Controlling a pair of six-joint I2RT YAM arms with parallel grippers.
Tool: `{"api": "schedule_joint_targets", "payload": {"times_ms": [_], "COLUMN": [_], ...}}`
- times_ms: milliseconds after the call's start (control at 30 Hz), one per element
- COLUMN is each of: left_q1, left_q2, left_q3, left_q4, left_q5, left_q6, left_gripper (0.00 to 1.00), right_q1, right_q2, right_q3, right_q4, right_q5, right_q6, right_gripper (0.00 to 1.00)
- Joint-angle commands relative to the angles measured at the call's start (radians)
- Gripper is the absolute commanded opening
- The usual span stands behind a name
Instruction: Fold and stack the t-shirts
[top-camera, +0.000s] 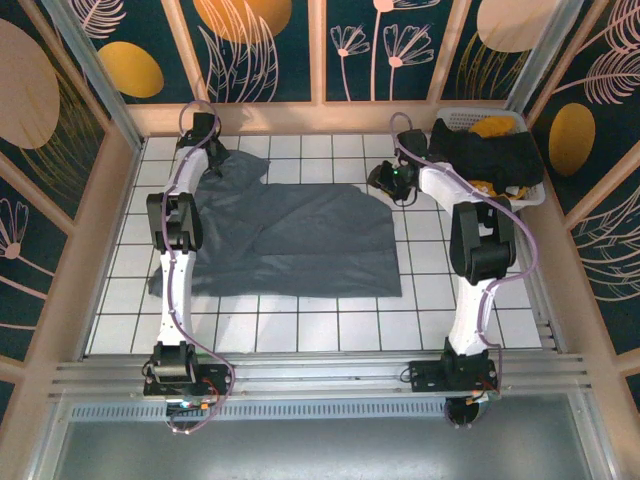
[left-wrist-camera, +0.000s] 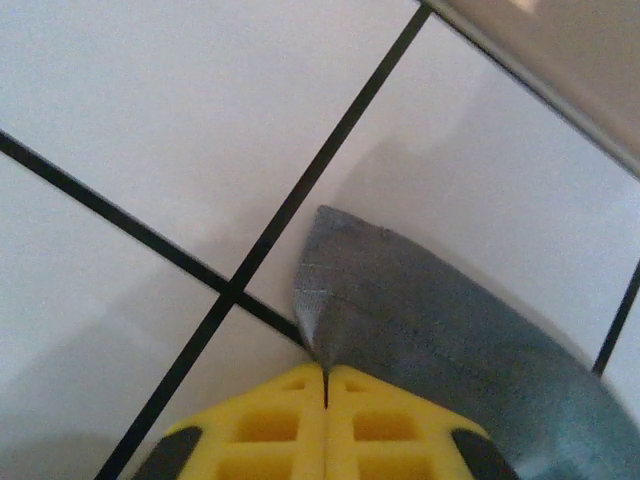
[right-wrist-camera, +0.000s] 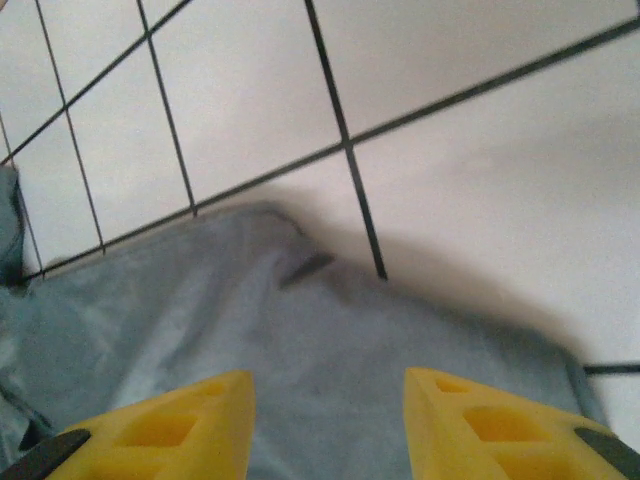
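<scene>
Fingers (left-wrist-camera: 275, 415) of the left gripper (left-wrist-camera: 325, 378) pinch tight on a far corner of the slate-grey t-shirt (top-camera: 290, 235), which lies spread on the tiled table (top-camera: 300, 325) between the two arms. The right gripper (right-wrist-camera: 328, 390) hovers with jaws parted over the shirt's opposite far corner, gripping nothing. The fold appears to be at its opening step, with a black t-shirt (top-camera: 490, 155) and a mustard t-shirt (top-camera: 492, 127) heaped in the white basket (top-camera: 462, 112); next, the right gripper would likely need to drop and close on its corner so both can carry the far edge toward the near hem.
</scene>
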Motion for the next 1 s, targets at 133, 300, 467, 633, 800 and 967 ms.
{"api": "schedule_joint_targets", "payload": {"times_ms": [133, 300, 467, 633, 800, 967], "left_q1": [-0.016, -0.017, -0.017, -0.017, -0.017, -0.018], "left_q2": [-0.137, -0.307, -0.396, -0.454, -0.508, -0.529], "left_q3": [-0.067, -0.230, -0.342, -0.446, -0.545, -0.575], "left_q4": [-0.059, 0.067, 0.110, 0.133, 0.170, 0.167], "left_q5": [-0.037, -0.017, 0.007, 0.027, 0.035, 0.042], "left_q6": [0.036, -0.012, 0.000, 0.007, 0.000, 0.004], "left_gripper": [0.00, 0.00, 0.00, 0.00, 0.00, 0.00], "right_q1": [-0.033, -0.021, 0.005, 0.018, 0.056, 0.077], "right_q2": [0.138, 0.199, 0.206, 0.214, 0.245, 0.247], "right_q3": [0.133, 0.166, 0.180, 0.192, 0.221, 0.196], "right_q4": [-0.025, 0.002, 0.002, -0.014, -0.063, -0.062], "right_q5": [0.174, 0.114, 0.078, 0.075, 0.104, 0.141], "right_q6": [-0.011, -0.113, -0.212, -0.270, -0.330, -0.314], "right_gripper": [0.43, 0.43, 0.44, 0.48, 0.47, 0.39]}}
